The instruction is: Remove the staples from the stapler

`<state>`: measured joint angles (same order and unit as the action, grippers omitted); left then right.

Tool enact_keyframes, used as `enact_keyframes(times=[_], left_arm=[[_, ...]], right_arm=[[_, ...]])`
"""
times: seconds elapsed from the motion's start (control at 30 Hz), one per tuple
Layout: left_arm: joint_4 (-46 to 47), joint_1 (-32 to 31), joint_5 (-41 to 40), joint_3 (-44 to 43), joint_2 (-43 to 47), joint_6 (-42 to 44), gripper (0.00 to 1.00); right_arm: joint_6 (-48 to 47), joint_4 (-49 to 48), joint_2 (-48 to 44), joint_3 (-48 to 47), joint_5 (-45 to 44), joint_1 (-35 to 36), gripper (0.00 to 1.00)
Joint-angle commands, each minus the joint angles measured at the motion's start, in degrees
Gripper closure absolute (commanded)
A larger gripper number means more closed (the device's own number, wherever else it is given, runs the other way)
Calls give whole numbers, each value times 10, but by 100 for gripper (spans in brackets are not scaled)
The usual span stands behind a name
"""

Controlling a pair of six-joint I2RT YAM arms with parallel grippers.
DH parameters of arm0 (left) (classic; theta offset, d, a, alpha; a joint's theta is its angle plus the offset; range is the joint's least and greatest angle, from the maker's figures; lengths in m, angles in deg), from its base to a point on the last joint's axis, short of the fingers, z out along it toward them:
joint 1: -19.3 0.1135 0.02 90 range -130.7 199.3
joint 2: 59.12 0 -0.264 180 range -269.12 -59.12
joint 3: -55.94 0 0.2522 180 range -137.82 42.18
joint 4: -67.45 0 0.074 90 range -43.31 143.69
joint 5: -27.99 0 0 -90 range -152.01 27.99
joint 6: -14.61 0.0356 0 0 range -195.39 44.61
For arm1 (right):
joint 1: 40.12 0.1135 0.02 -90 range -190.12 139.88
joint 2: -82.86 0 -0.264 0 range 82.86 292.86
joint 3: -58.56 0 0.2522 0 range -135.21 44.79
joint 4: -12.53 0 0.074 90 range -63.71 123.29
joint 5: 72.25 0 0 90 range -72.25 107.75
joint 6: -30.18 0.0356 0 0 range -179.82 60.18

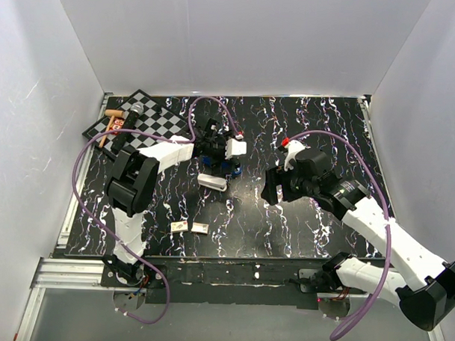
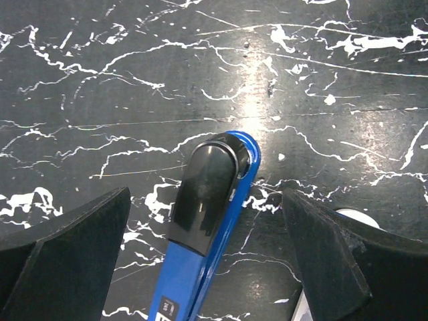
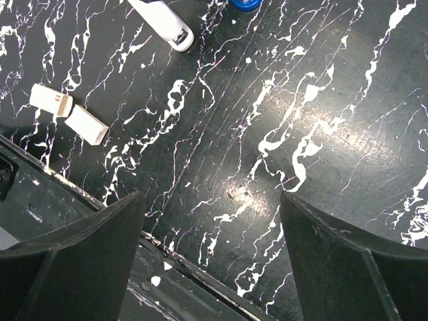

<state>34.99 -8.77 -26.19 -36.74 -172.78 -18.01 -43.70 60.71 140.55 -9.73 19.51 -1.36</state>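
Note:
The stapler point(image 2: 194, 271) is blue with a glossy black cap and lies on the black marbled table. It runs lengthwise between the fingers of my left gripper point(image 2: 206, 194), which is open and straddles it without pinching it. From above, the stapler point(image 1: 210, 164) sits at mid-table under the left gripper point(image 1: 215, 148). My right gripper point(image 3: 210, 195) is open and empty, over bare table near the middle, to the right of the stapler point(image 3: 246, 3). In the top view the right gripper point(image 1: 275, 189) hangs right of centre. The staples are hidden.
A white oblong piece point(image 1: 212, 182) lies just in front of the stapler. Two small tan-and-white boxes point(image 1: 180, 226) point(image 1: 200, 228) lie near the front edge. A checkered board point(image 1: 158, 122) with a few items sits at the back left. White walls enclose the table.

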Motion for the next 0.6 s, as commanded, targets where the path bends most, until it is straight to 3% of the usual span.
enact_keyframes(times=[0.0, 0.57], left_arm=[[-11, 3, 26, -25, 1, 12, 3], [-63, 3, 36, -70, -32, 17, 30]], right_arm=[[-7, -27, 0, -3, 18, 3, 11], [-1, -31, 1, 5, 32, 3, 13]])
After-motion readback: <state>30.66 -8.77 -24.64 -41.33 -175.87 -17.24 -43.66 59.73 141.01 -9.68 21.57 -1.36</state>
